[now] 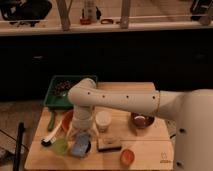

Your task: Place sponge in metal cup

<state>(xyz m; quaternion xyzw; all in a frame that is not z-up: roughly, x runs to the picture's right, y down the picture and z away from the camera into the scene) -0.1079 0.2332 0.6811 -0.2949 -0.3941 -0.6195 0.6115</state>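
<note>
The white arm (125, 102) reaches from the right side over the wooden table (145, 150) and bends down at the left part of it. The gripper (79, 134) hangs low at the end of the arm, right above the sponge (80, 144). If it holds the sponge or only stands over it, I cannot tell.

The sponge is light blue and lies tilted at the front left of the table. Under it and around it a dark round rim shows, which is the metal cup (87, 149); the sponge seems to sit on or in this cup, but how deep is not clear.

Just left of the cup stands a small green cup (60, 146). Behind the gripper a red plate (66, 120) shows in part. A cream-white cup (103, 120) stands just right of the arm's lower part. In front of it lies a tan block (109, 144) with a dark base, and near the front edge an orange bowl (127, 157). A dark bowl (142, 120) with a reddish inside stands to the right, under the arm. A green tray (55, 97) sits at the back left corner, and a white-handled brush (50, 129) lies along the left edge.
</note>
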